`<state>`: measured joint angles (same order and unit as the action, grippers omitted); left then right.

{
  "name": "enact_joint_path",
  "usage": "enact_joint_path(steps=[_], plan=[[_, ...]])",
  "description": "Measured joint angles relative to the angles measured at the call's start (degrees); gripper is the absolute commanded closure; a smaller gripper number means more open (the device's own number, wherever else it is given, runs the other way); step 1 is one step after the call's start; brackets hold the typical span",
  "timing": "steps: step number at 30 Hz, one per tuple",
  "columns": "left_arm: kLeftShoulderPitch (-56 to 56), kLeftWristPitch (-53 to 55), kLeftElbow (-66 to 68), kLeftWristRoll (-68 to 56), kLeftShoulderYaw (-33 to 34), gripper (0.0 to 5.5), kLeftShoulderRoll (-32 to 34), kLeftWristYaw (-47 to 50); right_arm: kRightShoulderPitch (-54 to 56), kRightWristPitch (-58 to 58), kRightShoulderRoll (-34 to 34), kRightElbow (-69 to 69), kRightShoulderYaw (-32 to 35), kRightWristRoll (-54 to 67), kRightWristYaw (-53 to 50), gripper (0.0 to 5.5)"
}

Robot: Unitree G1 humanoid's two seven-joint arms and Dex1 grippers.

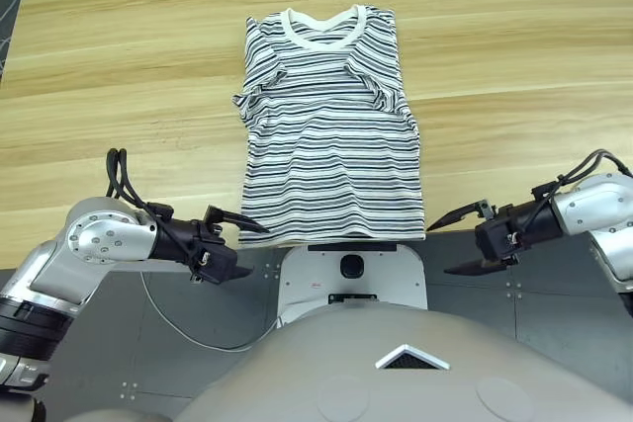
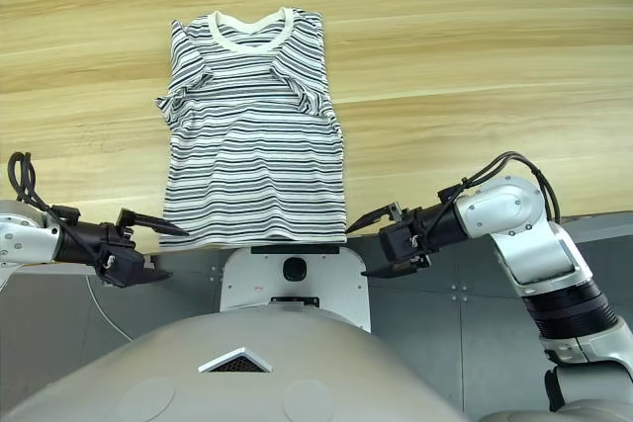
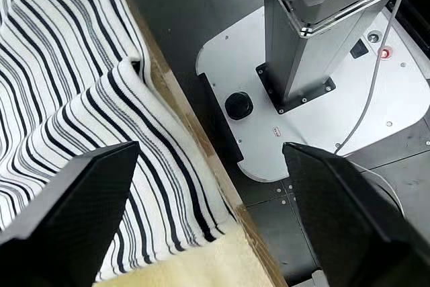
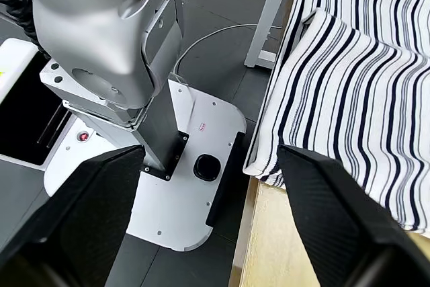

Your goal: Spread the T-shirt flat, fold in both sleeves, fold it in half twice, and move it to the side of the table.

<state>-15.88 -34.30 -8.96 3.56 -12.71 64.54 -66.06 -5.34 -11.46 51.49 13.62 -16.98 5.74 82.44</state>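
Black-and-white striped fabric T-shirt [image 1: 331, 135], sleeves in, on light wooden table [image 1: 119, 66]; my left gripper [image 1: 247, 247], right gripper [image 1: 445, 246] released, empty, by hem.

T-shirt [image 1: 331, 135]: white ground with narrow horizontal stripes in black and grey, thick and thin alternating; neckband [image 1: 323, 29] plain off-white. Table [image 1: 129, 66] under the T-shirt: pale honey wood, long streaked grain with lighter yellow bands. Left gripper [image 1: 255, 249] and right gripper [image 1: 440, 247], either side of the T-shirt's hem: both matt black; floor [image 1: 564, 313] below the hem: dark grey panels.
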Motion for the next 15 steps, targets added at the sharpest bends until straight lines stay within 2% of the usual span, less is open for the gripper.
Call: enact_joint_path(steps=[6,15], plan=[[5.32,-14.74,7.91,13.83,-0.38,1.55,-1.80,9.03,0.56,-6.13,-2.70,-4.54,-2.37,-3.34,-4.48,1.85],[5.49,-21.09,15.64,18.10,-2.29,1.55,-2.15,15.77,5.09,-14.96,-7.36,-11.32,-5.05,-6.77,-10.84,1.85]])
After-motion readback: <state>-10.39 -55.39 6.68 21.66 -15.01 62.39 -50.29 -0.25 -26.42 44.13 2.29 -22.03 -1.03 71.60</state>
